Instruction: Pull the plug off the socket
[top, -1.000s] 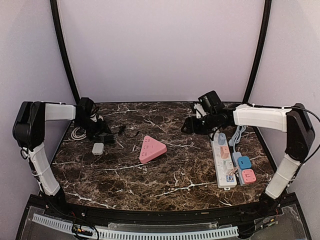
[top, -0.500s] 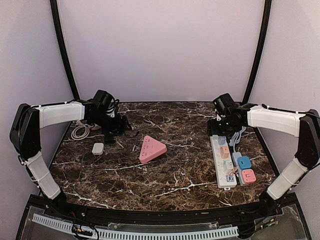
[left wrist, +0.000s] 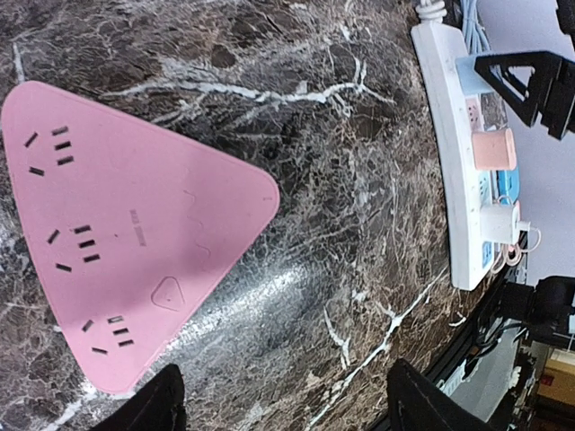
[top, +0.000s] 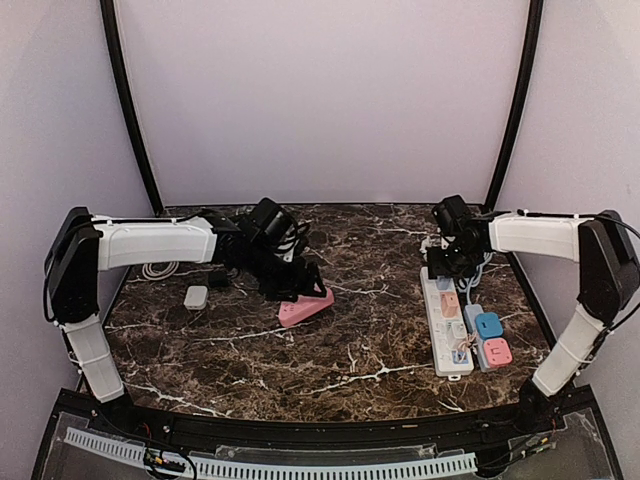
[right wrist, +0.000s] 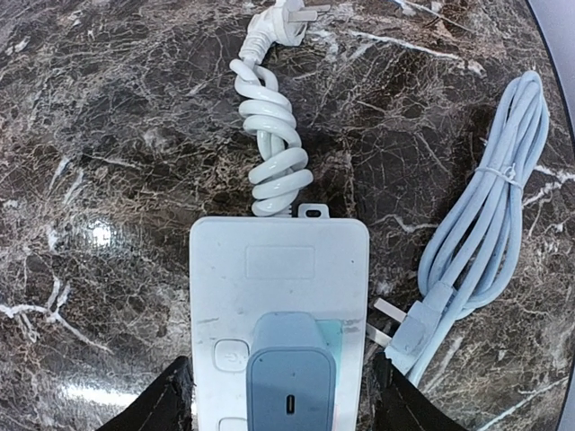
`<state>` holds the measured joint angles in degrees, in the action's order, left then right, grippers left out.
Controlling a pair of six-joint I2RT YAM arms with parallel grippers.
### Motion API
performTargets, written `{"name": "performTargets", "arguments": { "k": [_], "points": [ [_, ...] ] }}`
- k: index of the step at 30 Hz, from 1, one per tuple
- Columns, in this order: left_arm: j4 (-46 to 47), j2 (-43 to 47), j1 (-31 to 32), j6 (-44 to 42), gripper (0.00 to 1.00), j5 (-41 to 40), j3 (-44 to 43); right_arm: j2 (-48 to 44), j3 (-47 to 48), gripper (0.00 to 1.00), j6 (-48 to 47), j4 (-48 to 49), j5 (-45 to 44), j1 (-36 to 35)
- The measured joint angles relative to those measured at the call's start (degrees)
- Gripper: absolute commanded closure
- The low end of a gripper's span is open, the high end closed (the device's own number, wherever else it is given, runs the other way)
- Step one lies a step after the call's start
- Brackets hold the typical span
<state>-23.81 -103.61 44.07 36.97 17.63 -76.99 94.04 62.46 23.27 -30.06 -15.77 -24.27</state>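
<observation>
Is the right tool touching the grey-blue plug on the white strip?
Apart. Right wrist view: the right tool has fingers flanking the white strip, bare strip between each and the plug.

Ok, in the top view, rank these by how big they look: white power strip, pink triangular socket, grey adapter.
1. white power strip, the longest.
2. pink triangular socket, partly hidden, so the margin is unsure.
3. grey adapter, clearly smallest.

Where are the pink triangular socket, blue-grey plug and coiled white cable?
pink triangular socket (left wrist: 135, 224): left wrist view, centre of top face
blue-grey plug (right wrist: 290, 368): right wrist view, top face
coiled white cable (right wrist: 280, 163): right wrist view, middle coil
</observation>
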Motion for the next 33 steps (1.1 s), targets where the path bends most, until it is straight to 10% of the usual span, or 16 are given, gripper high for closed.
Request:
{"name": "performTargets", "arguments": {
  "k": [17, 33],
  "points": [
    [-0.07, -0.68, 3.72, 4.96, 0.41, -2.49, 6.43, 5.51, 0.63, 0.83, -3.23, 1.62, 2.89, 1.07],
    [0.31, -7.15, 3.72, 6.73, 0.42, -7.08, 1.73, 5.60, 2.71, 0.87, -2.40, 0.20, 6.38, -9.84]
  ]
}}
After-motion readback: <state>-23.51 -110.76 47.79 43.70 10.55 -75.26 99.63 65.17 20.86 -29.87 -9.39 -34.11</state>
